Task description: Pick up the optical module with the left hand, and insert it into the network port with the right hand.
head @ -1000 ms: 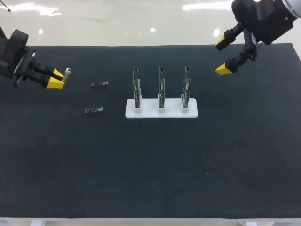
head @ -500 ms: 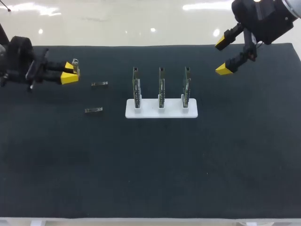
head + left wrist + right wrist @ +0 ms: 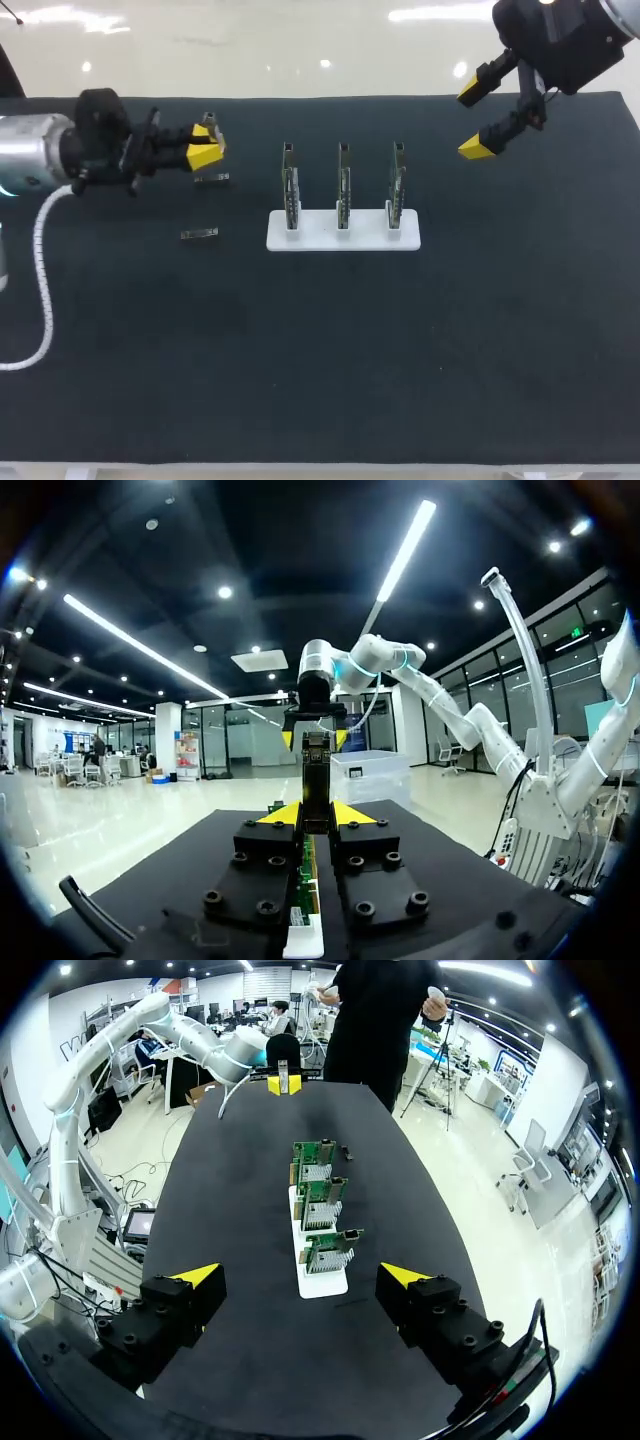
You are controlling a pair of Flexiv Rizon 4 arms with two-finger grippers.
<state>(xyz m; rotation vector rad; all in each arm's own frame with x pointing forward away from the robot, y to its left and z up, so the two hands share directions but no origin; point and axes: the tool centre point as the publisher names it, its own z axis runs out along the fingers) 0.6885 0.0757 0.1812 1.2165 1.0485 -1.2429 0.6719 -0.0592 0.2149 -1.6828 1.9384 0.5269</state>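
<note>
The left gripper (image 3: 316,818) is hiding the module's (image 3: 317,765) lower end; the boards (image 3: 343,185) are appearing too small to tell details.

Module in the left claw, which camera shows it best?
The left wrist view: the module stands close up, pinched between the left claw's yellow tips. The head view shows only a small end past the tips; the right wrist view, a distant speck.

A robotics lab: a black-matted desk (image 3: 320,380) carries a white plastic stand (image 3: 343,240) holding three upright green circuit boards (image 3: 343,185), with a silver-and-black left robot arm (image 3: 40,165) and a black right robot arm (image 3: 560,40) over its far corners.
</note>
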